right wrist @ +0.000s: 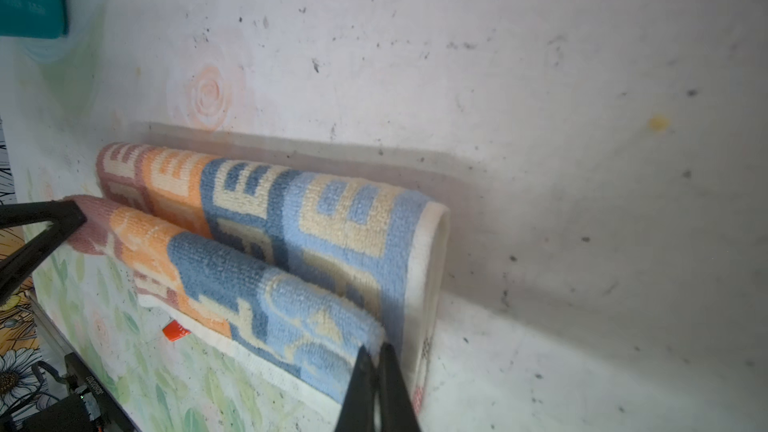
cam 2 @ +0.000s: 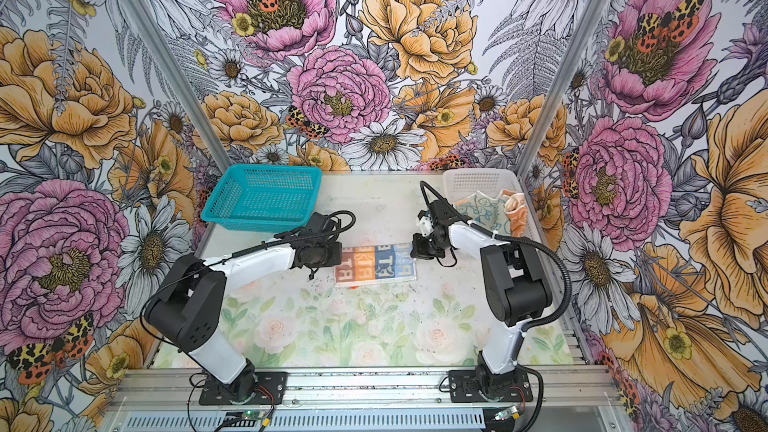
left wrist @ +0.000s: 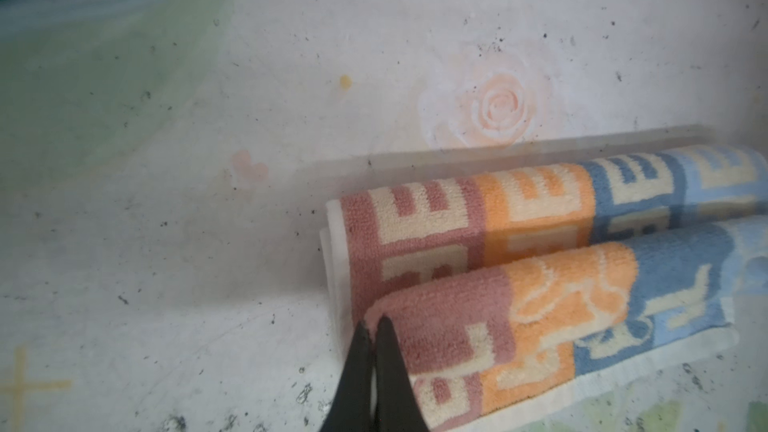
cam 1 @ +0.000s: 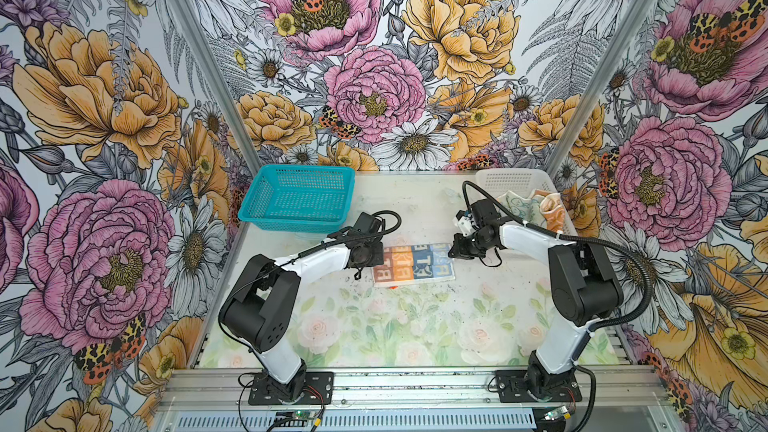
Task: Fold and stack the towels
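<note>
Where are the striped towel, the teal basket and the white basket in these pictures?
striped towel (cam 1: 413, 263), in a top view, on the middle of its folded upper layer.
teal basket (cam 1: 307, 197), in a top view, on its bare mesh floor.
white basket (cam 1: 510, 181), in a top view, on its far mesh wall.

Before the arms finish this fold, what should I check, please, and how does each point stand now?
1. Left claw shut on the striped towel's raised edge: ok.
2. Right claw shut on the same edge, opposite end: ok.
3. Raised edge level between both claws: cannot tell.
4. Teal basket apart from the striped towel: ok.
5. Cream towel and orange towel folded: not ok, both lie crumpled in the white basket.
</note>
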